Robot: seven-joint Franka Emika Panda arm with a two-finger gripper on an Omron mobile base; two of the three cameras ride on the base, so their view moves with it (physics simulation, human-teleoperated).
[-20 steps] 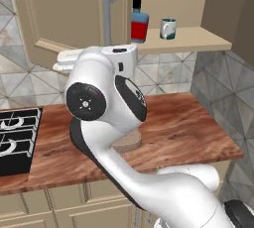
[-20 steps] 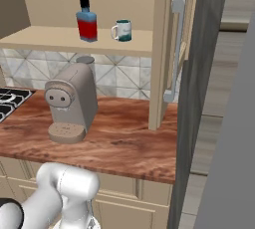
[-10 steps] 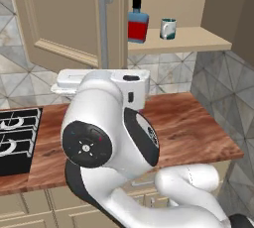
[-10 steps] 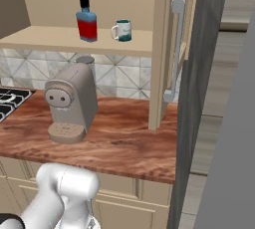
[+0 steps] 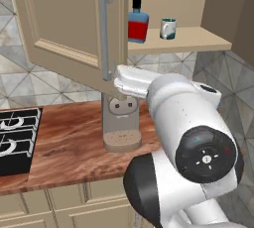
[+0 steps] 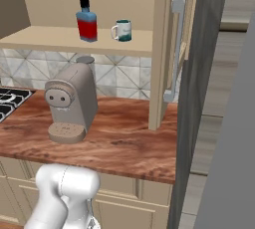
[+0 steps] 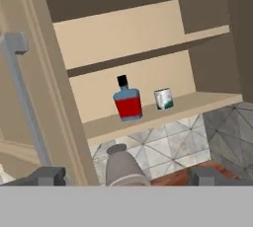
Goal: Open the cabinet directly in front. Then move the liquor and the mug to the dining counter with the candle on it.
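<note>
Hand view: door (image 7: 37, 97) beside liquor (image 7: 127, 100) (mug (image 7: 163, 98) right).

We see soft, even, fairly bright rendered light in all three views, with no glare or hot spots. The cabinet (image 7: 148, 48) interior darkens toward its upper shelf, where a broad shadow lies under the top board. The robot arm (image 5: 193, 138) carries a gentle sheen. Edges stay sharp; textures look coarse and slightly pixelated, without lens distortion or motion blur.
</note>
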